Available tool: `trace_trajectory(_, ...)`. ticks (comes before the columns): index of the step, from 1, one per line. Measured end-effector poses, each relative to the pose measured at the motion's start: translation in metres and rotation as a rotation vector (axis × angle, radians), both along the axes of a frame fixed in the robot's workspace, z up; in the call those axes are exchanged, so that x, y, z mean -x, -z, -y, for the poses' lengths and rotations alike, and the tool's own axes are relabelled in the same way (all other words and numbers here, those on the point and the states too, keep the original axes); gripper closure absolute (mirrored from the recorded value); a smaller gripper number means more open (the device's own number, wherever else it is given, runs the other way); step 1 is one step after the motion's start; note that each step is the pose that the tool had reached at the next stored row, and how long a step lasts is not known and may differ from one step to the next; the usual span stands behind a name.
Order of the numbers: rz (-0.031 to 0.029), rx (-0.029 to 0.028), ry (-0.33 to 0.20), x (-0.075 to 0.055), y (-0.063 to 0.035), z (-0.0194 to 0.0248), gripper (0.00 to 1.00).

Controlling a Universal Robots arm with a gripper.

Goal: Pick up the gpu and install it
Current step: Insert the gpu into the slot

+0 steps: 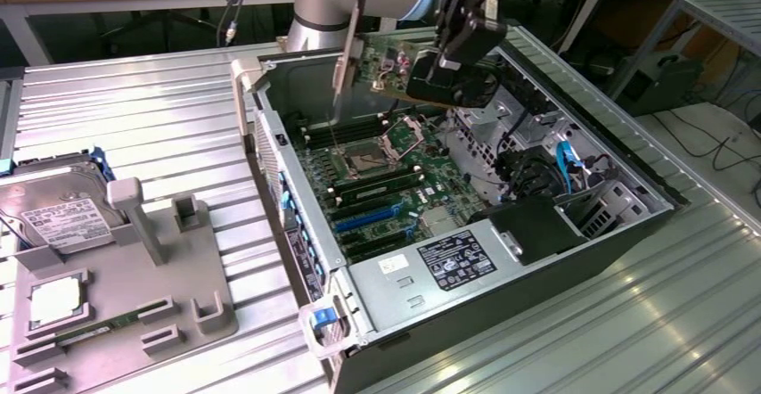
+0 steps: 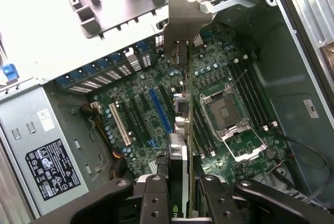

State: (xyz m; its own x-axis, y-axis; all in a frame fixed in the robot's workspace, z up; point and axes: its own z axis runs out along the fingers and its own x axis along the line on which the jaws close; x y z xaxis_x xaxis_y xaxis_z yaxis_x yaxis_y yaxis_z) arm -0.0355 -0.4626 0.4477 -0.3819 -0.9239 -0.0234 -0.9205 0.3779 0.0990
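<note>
The pincer (image 1: 430,77), its jaws nearly together, clamps the gpu (image 1: 383,62) in the upper centre of the exterior view, above the open metal case (image 1: 276,158). The flat green card stands on edge, with its long axis running across the frame and its silver bracket toward the exterior view's left. The case holds a green motherboard (image 1: 393,189) and a black labelled power supply (image 1: 458,260). The worktop (image 1: 143,109) is ribbed metal.
</note>
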Motion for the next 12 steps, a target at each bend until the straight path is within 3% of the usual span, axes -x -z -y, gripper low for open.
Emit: trace_trajectory(12, 0.0001, -0.0077, -0.166, 0.0000, 0.0000, 0.0000, 0.73)
